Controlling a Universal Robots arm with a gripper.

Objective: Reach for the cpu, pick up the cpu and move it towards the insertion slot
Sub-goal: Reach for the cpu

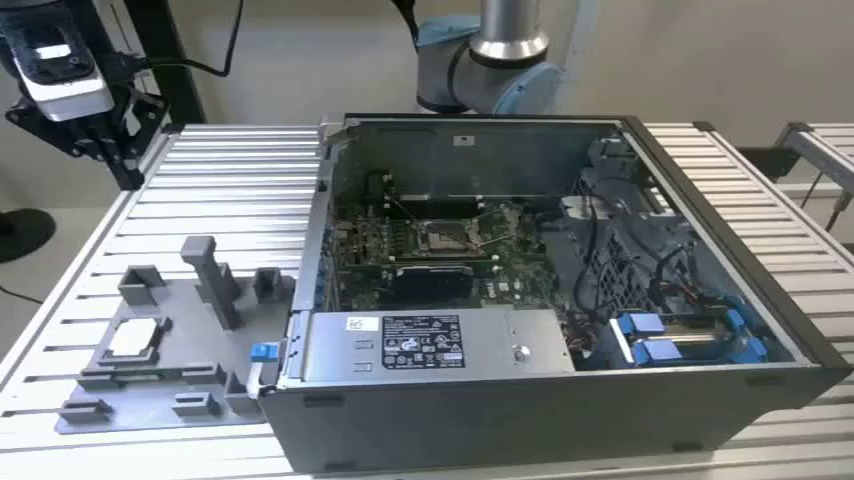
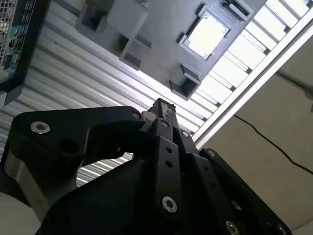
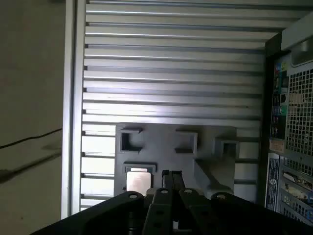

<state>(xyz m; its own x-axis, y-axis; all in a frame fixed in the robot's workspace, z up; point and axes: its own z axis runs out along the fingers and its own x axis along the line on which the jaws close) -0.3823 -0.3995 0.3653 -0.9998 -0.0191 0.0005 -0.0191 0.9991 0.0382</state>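
The cpu (image 1: 134, 338) is a pale square chip lying in a nest of the grey fixture plate (image 1: 174, 385) at the exterior view's left. Both wrist views show the cpu (image 2: 208, 35) (image 3: 138, 180) below and ahead of my fingertips. My gripper (image 1: 104, 150) hangs high above the table's far left corner, well apart from the chip. Its black fingers (image 2: 161, 105) (image 3: 171, 174) are pressed together with nothing between them. The insertion slot (image 1: 447, 237), a silver-framed socket with a dark centre, sits on the green board inside the open computer case (image 1: 561, 400).
Upright grey blocks (image 1: 214, 275) stand on the fixture plate beside the chip. The ribbed metal table (image 1: 227, 190) stretches between the plate and the far edge. The case's rear panel (image 3: 293, 122) rises beside the plate. A black cable (image 2: 274, 144) lies on the floor past the table edge.
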